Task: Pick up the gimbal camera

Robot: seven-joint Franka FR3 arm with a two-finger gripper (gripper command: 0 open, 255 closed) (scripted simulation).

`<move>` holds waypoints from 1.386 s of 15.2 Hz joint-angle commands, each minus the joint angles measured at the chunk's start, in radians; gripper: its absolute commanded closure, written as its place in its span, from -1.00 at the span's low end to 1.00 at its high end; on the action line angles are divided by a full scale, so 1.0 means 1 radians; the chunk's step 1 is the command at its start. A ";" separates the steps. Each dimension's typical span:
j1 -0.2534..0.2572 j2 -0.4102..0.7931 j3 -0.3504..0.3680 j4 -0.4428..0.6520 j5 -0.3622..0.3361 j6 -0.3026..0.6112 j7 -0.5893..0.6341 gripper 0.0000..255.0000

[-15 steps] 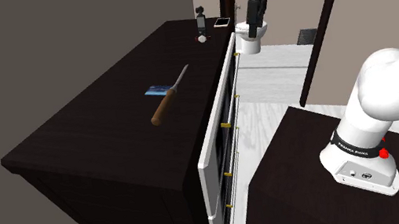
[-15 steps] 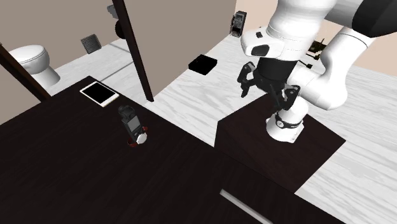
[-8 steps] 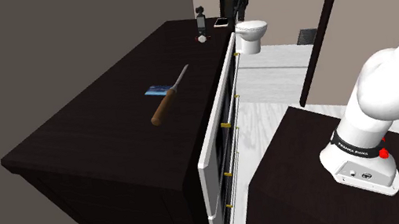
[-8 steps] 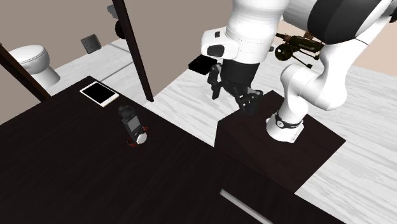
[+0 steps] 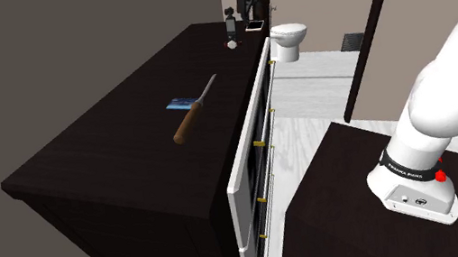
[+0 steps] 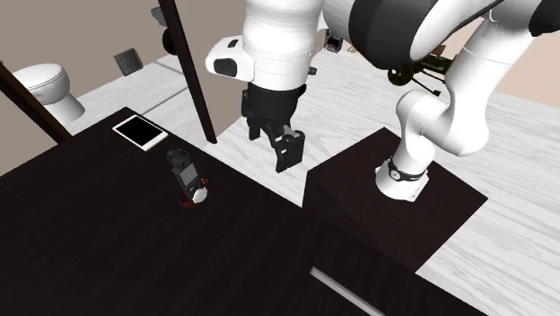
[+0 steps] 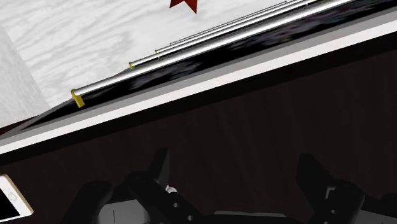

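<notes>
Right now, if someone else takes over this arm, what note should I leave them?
The black two-finger hand: open, empty, in the air by the edge of the dark dresser top.
The small black gimbal camera: upright on the dresser top, near the flat white-rimmed tablet, apart from the hand.
Done: nothing grasped yet.
Left: bring the hand over the camera, lower, close, lift.

The camera (image 6: 187, 179) stands on the surface (image 6: 99, 242), lower than the pincer (image 6: 272, 145) and beside it; the phone (image 6: 139, 132) lies beyond the camera.
</notes>
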 commanded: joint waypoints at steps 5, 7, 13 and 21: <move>-0.023 0.227 -0.024 0.295 0.005 -0.040 0.008 -1.00; -0.034 0.308 -0.033 0.408 0.011 -0.064 0.007 -1.00; -0.057 0.454 -0.046 0.599 0.024 -0.092 0.006 -1.00; -0.054 0.426 -0.046 0.481 0.020 -0.003 0.013 1.00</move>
